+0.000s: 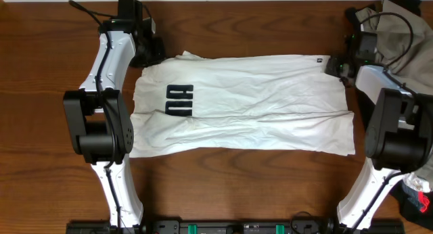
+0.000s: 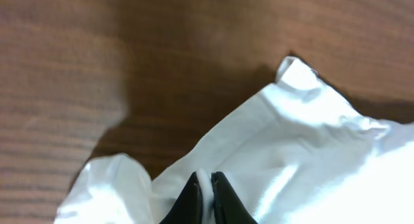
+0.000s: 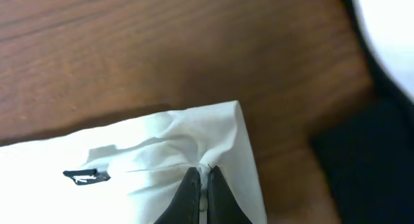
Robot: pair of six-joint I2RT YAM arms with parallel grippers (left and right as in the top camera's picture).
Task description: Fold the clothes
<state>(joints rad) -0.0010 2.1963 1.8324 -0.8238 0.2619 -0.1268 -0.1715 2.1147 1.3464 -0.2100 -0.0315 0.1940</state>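
- The white T-shirt (image 1: pixel 257 105) lies spread across the middle of the wooden table (image 1: pixel 40 92), black print toward the left edge
- The left gripper (image 2: pixel 207 197) is clamped on its far-left corner
- The right gripper (image 3: pixel 202 188) pinches fabric at its far-right corner

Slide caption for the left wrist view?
Left tool pinching a fold of the thin white cotton T-shirt over the brown wooden table.
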